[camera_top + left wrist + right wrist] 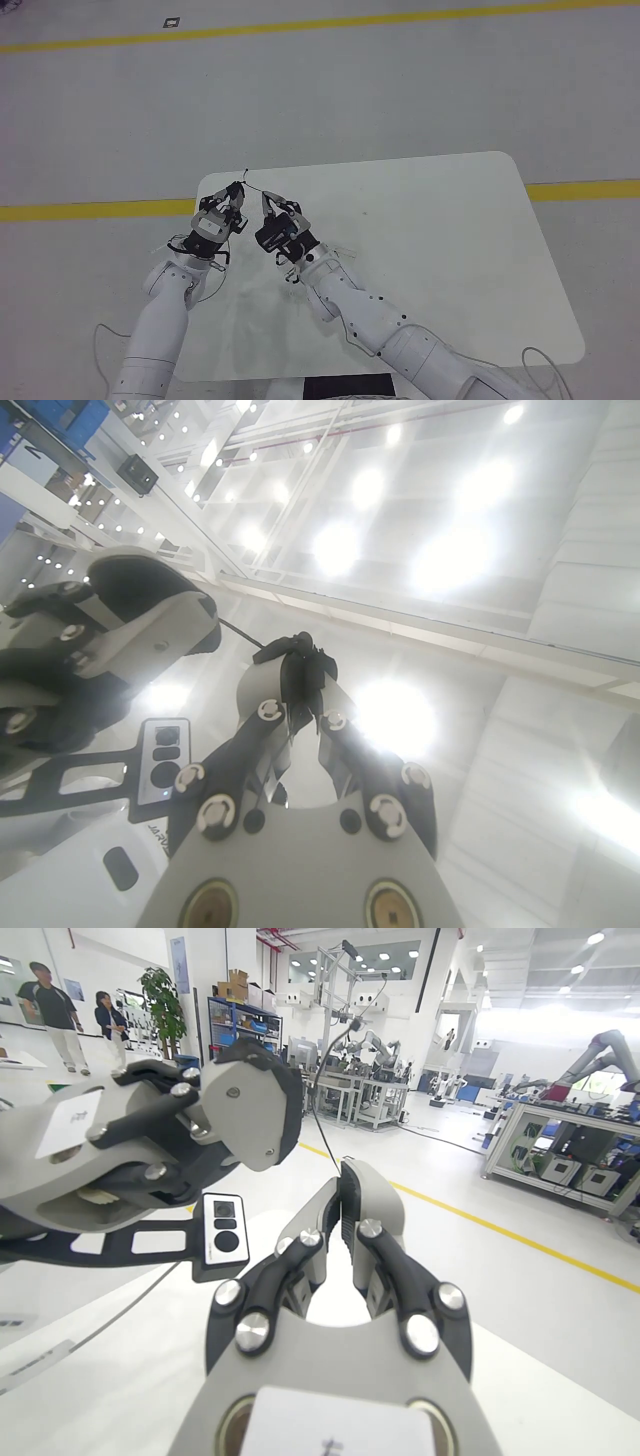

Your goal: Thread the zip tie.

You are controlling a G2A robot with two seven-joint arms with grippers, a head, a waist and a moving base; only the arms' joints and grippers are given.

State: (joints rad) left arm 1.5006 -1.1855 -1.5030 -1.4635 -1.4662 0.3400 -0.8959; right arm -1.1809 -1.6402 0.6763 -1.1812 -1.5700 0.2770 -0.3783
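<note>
Both arms reach over the far left corner of the bench (pixel 450 250), and their hands meet tip to tip above that corner, raised off the bench top; the left hand (pixel 302 670) is the one nearer the bench's left edge, and the right hand (pixel 341 1183) is just beside it, toward the middle of the bench.

The right hand's fingers are pressed together, clamped on the zip tie (pixel 325 1130), a thin black strap that leaves the very tips of the pads and rises in a slight curve; from there it passes close along the black pad of the left hand and runs on to a free end that stands beyond both hands, over the bench's far edge.

The left hand's fingers are also together; in its own wrist view the dark pads meet at the tips with a small black lump between them, and the thin strap comes straight across to that spot from the right hand, so the left hand appears to pinch the zip tie partway along; whether the lump is the tie's head I cannot tell.

No part of the zip tie touches the bench; on the floor a yellow line (pixel 90 210) runs out from behind the bench at its left and right ends.
</note>
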